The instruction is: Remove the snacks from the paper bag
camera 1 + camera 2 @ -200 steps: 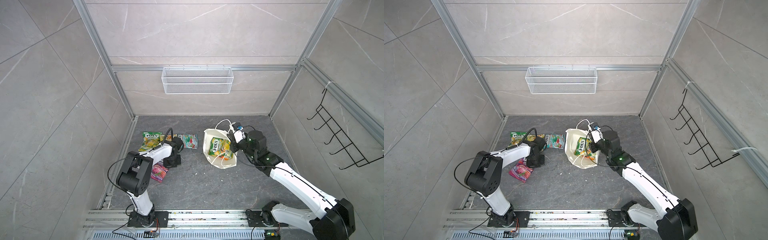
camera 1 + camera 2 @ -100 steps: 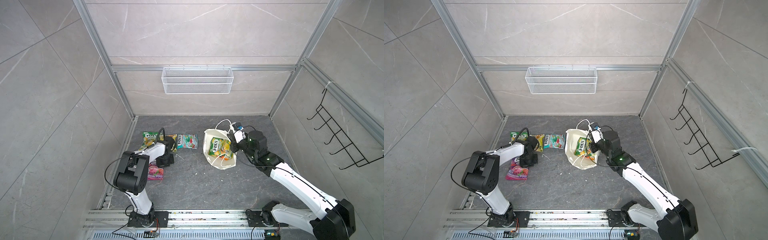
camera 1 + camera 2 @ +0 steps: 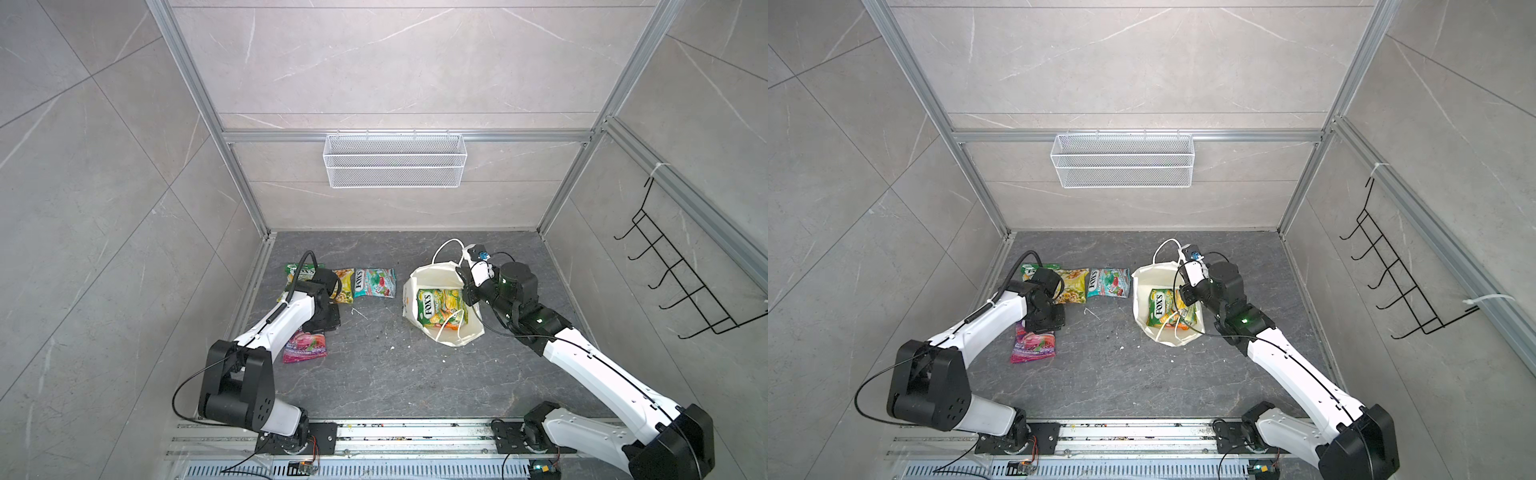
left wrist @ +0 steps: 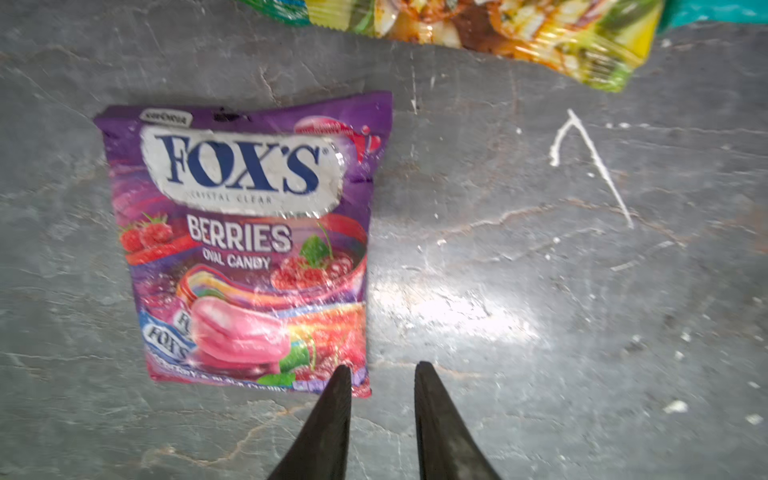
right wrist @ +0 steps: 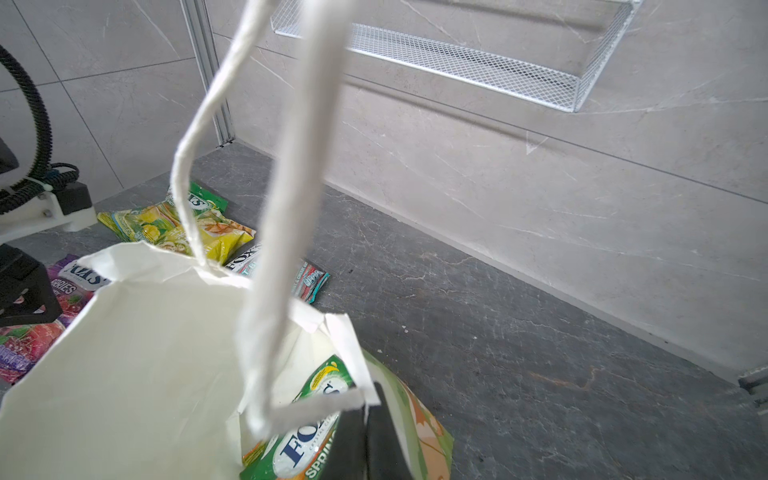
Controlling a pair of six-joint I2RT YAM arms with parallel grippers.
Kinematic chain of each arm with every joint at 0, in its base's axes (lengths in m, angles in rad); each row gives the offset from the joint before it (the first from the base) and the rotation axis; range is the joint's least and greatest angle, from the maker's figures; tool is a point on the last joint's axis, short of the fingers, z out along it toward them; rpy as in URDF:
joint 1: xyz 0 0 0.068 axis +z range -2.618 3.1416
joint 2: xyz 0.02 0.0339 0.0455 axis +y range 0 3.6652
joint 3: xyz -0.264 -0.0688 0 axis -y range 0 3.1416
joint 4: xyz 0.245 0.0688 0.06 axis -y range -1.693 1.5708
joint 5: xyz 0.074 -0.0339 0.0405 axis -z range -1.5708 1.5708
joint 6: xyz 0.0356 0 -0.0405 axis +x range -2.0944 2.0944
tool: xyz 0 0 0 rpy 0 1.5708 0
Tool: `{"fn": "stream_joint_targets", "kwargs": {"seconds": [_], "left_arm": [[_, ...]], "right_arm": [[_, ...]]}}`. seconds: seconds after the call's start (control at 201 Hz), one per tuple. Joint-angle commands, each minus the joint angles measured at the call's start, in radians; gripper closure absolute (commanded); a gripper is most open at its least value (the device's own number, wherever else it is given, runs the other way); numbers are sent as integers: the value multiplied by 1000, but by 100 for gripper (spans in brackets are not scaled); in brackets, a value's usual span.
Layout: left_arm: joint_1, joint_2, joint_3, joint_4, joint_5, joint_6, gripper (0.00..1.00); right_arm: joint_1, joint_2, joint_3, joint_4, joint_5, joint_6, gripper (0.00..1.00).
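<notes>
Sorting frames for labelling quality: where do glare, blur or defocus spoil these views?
Left wrist view: white glare on the grey floor beside the slightly soft FOX'S Berries packet. Right wrist view: the cord handle of the paper bag looms close, defocused. Both top views: sharp, evenly lit.

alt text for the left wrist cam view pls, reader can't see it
A purple FOX'S Berries candy packet lies flat, face up, on a grey stone-look surface. The left gripper shows as two black fingertips, parted and empty, at one corner of the packet. The edge of a yellow packet shows beyond it.
</notes>
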Motion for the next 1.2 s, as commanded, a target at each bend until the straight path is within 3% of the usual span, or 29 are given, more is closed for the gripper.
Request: {"fn": "stream_joint_targets", "kwargs": {"seconds": [0.0, 0.05, 0.254, 0.453, 0.771, 0.841, 1.194], "left_arm": [[-23, 26, -45, 27, 88, -49, 80], [-42, 64, -41, 35, 93, -59, 100], [-69, 136, -54, 26, 82, -110, 100], [-41, 136, -71, -41, -5, -155, 100], [135, 173, -55, -53, -60, -4, 100], [179, 194, -57, -13, -14, 31, 100], [184, 256, 42, 34, -21, 94, 100]], "right_arm": [[0, -19, -7, 59, -4, 14, 100], [0, -17, -4, 60, -4, 13, 100], [0, -14, -2, 55, -5, 13, 100], [0, -17, -7, 61, -2, 14, 100], [0, -31, -15, 65, 4, 15, 100], [-2, -34, -15, 65, 5, 15, 100], [-2, -30, -13, 63, 2, 15, 100]]}}
